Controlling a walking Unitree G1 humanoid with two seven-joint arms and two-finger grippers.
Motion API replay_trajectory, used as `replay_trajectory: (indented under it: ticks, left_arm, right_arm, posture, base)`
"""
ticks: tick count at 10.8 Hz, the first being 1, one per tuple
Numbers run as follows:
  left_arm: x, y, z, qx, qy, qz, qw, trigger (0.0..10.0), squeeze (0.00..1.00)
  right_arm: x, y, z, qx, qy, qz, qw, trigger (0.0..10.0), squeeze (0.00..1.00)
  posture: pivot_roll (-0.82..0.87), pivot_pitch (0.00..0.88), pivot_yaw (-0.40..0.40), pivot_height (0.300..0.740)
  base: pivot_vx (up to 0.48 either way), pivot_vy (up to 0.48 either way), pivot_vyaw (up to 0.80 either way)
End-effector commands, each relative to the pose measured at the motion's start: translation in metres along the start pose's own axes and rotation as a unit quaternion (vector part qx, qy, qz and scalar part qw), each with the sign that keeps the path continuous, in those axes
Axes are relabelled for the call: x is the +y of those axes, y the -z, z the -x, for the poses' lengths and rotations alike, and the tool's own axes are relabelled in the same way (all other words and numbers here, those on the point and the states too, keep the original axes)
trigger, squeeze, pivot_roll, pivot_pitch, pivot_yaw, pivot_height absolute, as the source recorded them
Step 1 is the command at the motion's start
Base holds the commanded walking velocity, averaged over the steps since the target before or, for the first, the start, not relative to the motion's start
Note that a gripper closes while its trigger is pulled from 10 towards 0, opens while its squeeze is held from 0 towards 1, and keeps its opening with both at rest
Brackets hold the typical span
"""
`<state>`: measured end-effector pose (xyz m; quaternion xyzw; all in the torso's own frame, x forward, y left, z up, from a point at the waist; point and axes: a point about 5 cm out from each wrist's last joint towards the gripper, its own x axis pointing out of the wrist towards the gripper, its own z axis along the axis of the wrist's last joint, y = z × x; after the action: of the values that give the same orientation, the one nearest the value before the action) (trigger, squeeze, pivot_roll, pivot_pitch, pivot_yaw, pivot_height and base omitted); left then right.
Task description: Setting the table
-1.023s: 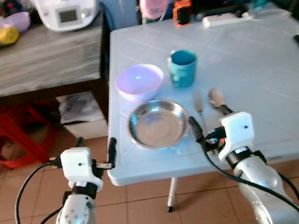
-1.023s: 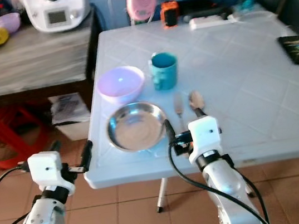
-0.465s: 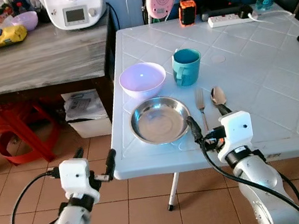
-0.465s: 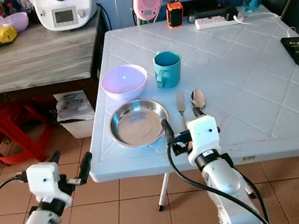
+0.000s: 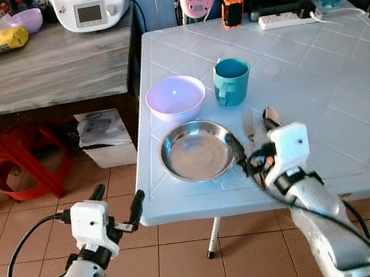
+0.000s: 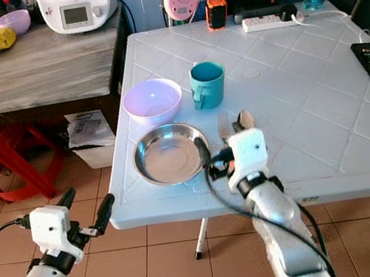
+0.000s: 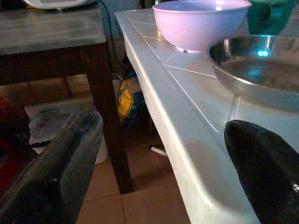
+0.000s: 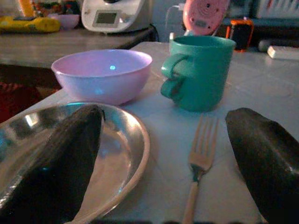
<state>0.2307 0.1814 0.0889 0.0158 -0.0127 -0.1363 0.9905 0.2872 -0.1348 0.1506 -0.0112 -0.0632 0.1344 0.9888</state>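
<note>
1. The white counter (image 5: 316,84) carries a steel plate (image 5: 196,152), a pink bowl (image 5: 175,99), a teal mug (image 5: 231,81), a fork (image 5: 248,124) and a spoon (image 5: 269,117).
2. The steel plate lies near the counter's front edge. The pink bowl stands just behind it, and the teal mug stands beside the bowl on its right, handle turned toward the bowl.
3. The fork lies flat just to the right of the plate. Its long axis runs front to back across the counter, tines pointing away from the robot toward the mug and handle toward the front edge.
4. The spoon lies just right of the fork and parallel to it, bowl end pointing away from the robot. The right arm hides its handle.
5. The right pincer (image 5: 250,148) sits low over the counter at the plate's right rim. Its fingers are spread apart and grip nothing. In the right wrist view, one finger (image 8: 60,154) lies over the plate and the other (image 8: 264,154) lies on the far side of the fork, with the fork handle between them.
6. The left pincer (image 5: 119,207) is held beside the counter's front left corner, above the tiled floor (image 5: 183,264). Its fingers are spread apart and empty, and point toward the counter edge.
7. A wooden side counter (image 5: 35,70) stands to the left, bearing a white appliance (image 5: 89,6).
</note>
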Motion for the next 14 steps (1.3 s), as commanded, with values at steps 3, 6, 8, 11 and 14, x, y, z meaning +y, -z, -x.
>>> replay_trajectory:
  ticks: [3, 6, 8, 11, 14]
  left_arm:
    - [0.000, -0.001, 0.004, -0.008, 0.014, -0.002, 1.000, 10.0, 0.00]
    - [-0.013, 0.005, 0.005, -0.013, 0.070, 0.026, 0.997, 10.0, 0.00]
    - [-0.011, 0.019, 0.011, 0.004, 0.079, 0.020, 0.997, 10.0, 0.00]
    - [-0.004, 0.036, 0.014, 0.018, 0.076, 0.018, 0.997, 10.0, 0.00]
    - [-0.004, 0.047, 0.014, 0.022, 0.081, 0.017, 0.996, 10.0, 0.00]
  right_arm:
    - [0.006, 0.009, -0.008, 0.036, -0.015, -0.050, 0.998, 10.0, 0.00]
    - [0.018, 0.016, -0.015, 0.066, -0.043, -0.074, 0.994, 10.0, 0.00]
    - [0.025, 0.017, -0.021, 0.086, -0.053, -0.109, 0.989, 10.0, 0.00]
    - [0.032, 0.016, -0.024, 0.101, -0.063, -0.160, 0.980, 10.0, 0.00]
    - [0.030, 0.019, -0.025, 0.132, -0.046, -0.179, 0.974, 10.0, 0.00]
  posture:
    - [-0.02, 0.161, 0.055, 0.740]
    - [-0.01, 0.163, 0.051, 0.740]
    - [-0.01, 0.161, 0.050, 0.740]
    - [0.00, 0.167, 0.049, 0.740]
    - [0.00, 0.171, 0.050, 0.740]
  base:
    - [0.000, 0.000, 0.00]
    - [0.000, 0.000, 0.00]
    - [0.000, 0.000, 0.00]
    - [0.000, 0.000, 0.00]
    - [0.000, 0.000, 0.00]
